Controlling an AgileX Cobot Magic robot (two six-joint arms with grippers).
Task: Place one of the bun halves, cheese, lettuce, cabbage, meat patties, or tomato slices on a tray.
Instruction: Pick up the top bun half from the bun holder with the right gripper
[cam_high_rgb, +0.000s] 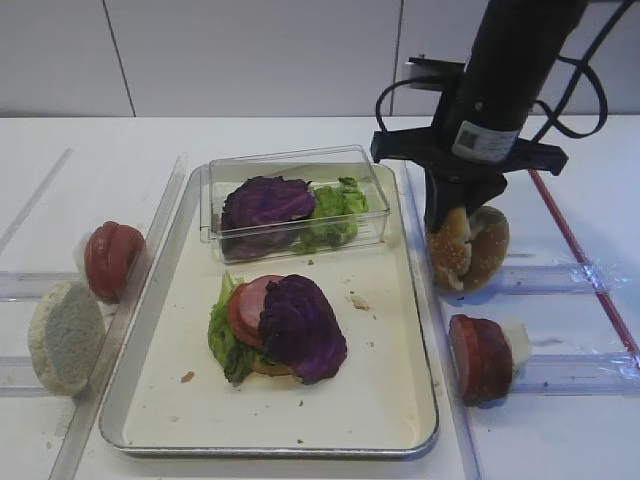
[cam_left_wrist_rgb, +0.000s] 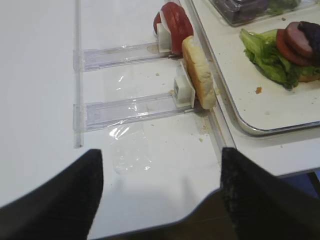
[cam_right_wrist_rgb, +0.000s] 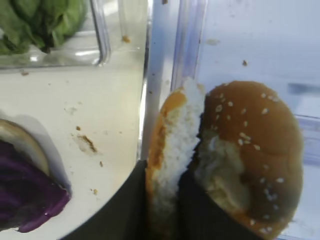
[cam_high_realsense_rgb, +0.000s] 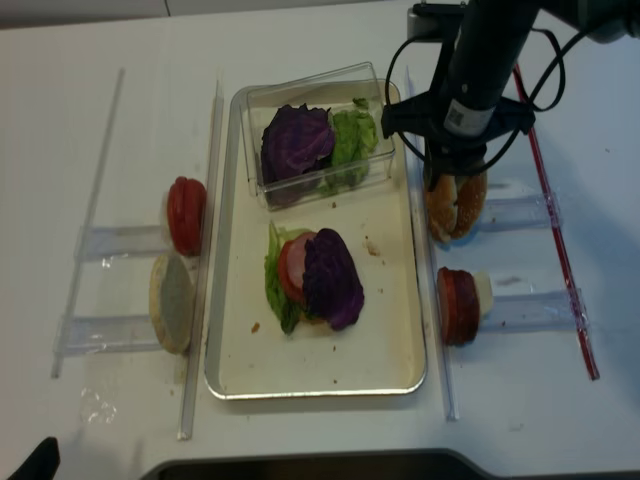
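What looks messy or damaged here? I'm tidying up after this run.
The sesame bun top in the rack right of the tray has a chunk torn from its edge, baring white crumb. The right gripper has its jaws around the bun slice beside it. Crumbs dot the tray floor.

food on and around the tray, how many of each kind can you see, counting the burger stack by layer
Bun pieces: 4 (left rack, two at the right gripper, stack base)
Tomato stacks: 2
Purple cabbage: 2
Lettuce: 2
Meat: 2
Total: 12
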